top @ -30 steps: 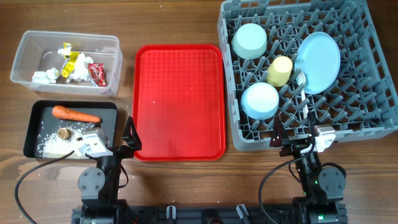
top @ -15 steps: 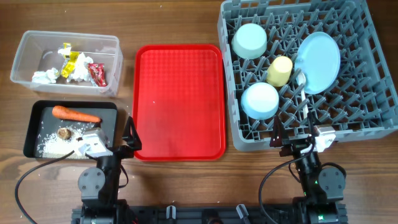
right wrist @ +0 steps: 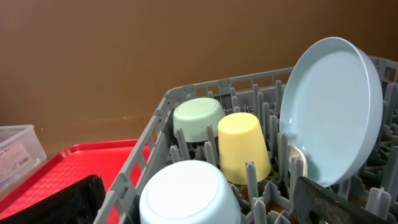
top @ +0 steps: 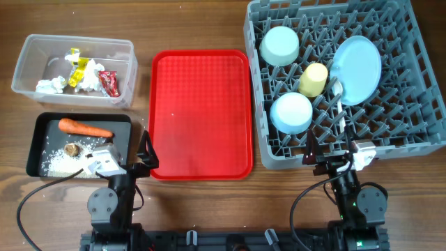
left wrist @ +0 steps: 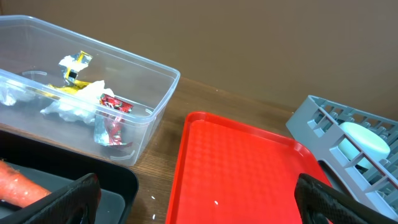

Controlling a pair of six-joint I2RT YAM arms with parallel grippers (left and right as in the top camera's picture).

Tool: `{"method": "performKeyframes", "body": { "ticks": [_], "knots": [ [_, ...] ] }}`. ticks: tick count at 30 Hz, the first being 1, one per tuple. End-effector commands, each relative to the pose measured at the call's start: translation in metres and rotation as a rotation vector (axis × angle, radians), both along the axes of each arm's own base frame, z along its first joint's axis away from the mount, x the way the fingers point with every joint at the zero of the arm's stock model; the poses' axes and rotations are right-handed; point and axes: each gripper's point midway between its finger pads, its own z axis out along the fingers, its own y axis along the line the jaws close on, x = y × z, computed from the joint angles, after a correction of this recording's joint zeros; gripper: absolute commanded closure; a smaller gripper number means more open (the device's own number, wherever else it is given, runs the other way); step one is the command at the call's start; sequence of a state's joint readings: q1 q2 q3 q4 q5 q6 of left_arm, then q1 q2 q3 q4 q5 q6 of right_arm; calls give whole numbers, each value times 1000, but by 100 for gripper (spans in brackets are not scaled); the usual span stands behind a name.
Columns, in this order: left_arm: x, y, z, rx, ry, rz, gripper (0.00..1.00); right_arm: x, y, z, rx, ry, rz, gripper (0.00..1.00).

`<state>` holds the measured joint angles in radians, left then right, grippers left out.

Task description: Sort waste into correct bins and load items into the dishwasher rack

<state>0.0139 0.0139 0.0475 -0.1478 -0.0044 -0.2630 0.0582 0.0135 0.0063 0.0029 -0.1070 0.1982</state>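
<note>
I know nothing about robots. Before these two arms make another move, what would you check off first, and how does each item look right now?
1. Wrappers and tissue in clear tub: ok.
2. Carrot, rice and brown lump in black tray: ok.
3. Plate, mint-green bowl, pale-blue bowl, yellow cup and spoon in dishwasher rack: ok.
4. Red serving tray bare: cannot tell, one tiny white speck on it.
5. Left gripper and right gripper open, holding nothing: ok.
</note>
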Motion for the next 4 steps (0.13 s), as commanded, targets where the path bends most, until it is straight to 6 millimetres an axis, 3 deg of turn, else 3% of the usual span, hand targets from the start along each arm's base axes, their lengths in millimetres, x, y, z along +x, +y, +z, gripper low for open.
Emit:
{"method": "performKeyframes", "body": {
  "ticks": [1, 4],
  "knots": [
    [0, 2, 0, 26, -9, 11, 0, 0, -1, 2, 15, -8, -10, 1],
    [0, 2, 0, 26, -9, 11, 0, 0, -1, 2, 15, -8, -10, 0]
  ]
}}
